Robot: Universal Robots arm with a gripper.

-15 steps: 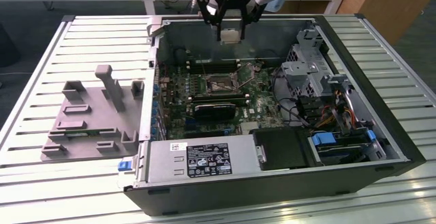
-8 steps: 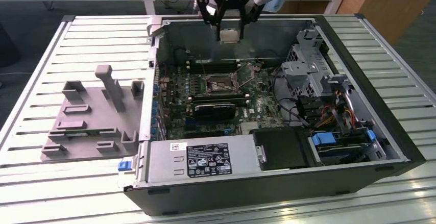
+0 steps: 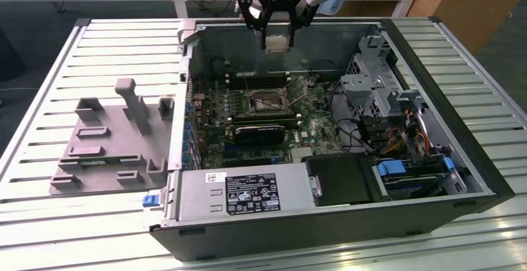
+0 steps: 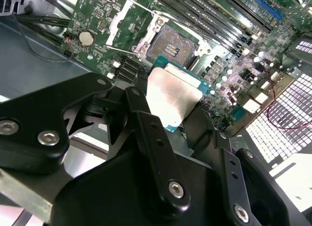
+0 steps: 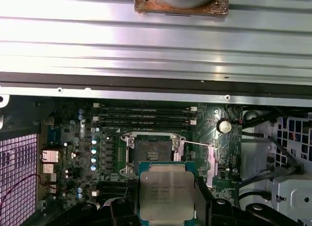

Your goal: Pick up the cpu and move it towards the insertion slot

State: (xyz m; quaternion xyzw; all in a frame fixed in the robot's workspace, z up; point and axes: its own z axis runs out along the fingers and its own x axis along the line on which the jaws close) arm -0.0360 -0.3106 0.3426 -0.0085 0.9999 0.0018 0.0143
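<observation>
The gripper (image 3: 278,41) hangs above the open computer case (image 3: 461,160), over its far wall in the exterior view, with its black fingers (image 4: 156,138) closed on the cpu (image 3: 278,42). The chip is held by its two opposite edges, clear of the board, and sits between the fingers in both wrist views (image 4: 173,97) (image 5: 165,194). The insertion slot (image 3: 265,101) lies below and nearer the camera in the exterior view; in the first wrist view the chip appears just beside the slot (image 5: 152,155), not in it.

The case lies on its side on a slatted metal table (image 3: 99,49). Inside it sit the green motherboard (image 3: 214,135), a silver power supply (image 3: 239,194) along the near edge, and a drive bay with cables (image 3: 395,116) toward the exterior view's right. A grey fixture plate (image 3: 107,144) rests on the table to the exterior view's left of the case.

The cpu is a flat square with a silvery-grey metal top and a thin green border. The slot shows a shiny metal frame around a dark centre.
</observation>
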